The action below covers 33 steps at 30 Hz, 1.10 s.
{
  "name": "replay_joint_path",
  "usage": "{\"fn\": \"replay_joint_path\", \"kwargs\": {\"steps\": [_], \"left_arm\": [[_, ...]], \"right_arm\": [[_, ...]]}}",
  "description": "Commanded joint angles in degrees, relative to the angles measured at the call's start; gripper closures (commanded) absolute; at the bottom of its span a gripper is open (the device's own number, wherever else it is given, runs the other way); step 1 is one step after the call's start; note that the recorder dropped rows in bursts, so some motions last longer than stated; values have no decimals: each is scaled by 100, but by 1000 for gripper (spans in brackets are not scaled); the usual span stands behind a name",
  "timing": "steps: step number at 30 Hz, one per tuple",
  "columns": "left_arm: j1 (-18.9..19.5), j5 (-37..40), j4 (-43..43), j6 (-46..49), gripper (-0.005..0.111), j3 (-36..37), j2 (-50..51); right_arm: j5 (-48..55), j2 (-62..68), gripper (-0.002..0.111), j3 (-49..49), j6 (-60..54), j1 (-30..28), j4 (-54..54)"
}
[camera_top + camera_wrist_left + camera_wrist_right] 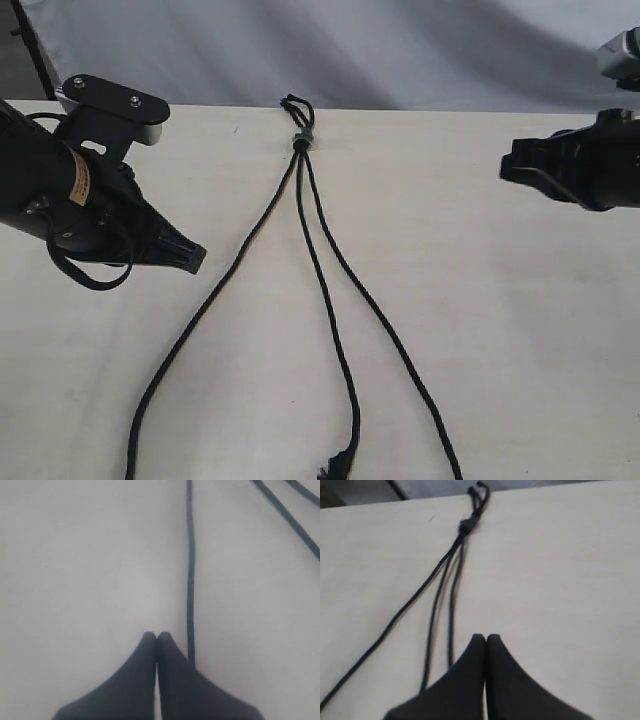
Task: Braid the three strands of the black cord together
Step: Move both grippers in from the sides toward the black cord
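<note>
Plainly, the black cord (300, 142) is laid flat on the table (540, 350). Its knot (465, 526) and small loop are set near the far edge, and the three strands (303, 165) are fanned out toward the near edge, presumably so that each can be picked out on its own. No crossing is seen among them. The left strand (200, 315) is spread well apart, while the middle strand (332, 320) and the right strand (385, 320) are set closer together. The rope is seen to be thin, round and matt black. A frayed tip is shown on the middle strand, and the other two tips are cut off by the frame. The braid is judged not yet begun. The left gripper (190, 258) is poised just beside the left strand, its jaws pressed together on nothing. The right gripper (508, 165) is held well apart from the cord, its jaws likewise clenched and empty.
</note>
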Motion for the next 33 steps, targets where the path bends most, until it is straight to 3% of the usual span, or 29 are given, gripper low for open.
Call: {"fn": "replay_joint_path", "kwargs": {"steps": [1,4,10,26,29,30,33], "left_arm": [[15,-81,-56,58,107,-33,13],[15,-146,-27,169,107,-33,13],[15,-146,40,195,107,-33,13],[15,-146,40,195,107,-33,13],[15,-146,40,195,107,-33,13],[15,-146,40,195,107,-33,13],[15,-146,40,195,107,-33,13]], "right_arm": [[-1421,464,109,-224,-99,-22,-101],[-1323,729,109,-325,-276,-22,-101],[-59,678,109,-323,-184,-22,-101],[245,-1443,109,117,-346,-34,-101],[437,-1568,109,459,-2936,24,1712],[724,-1577,109,681,-4615,115,3132],[2133,-1539,109,935,-8128,812,6584]]}}
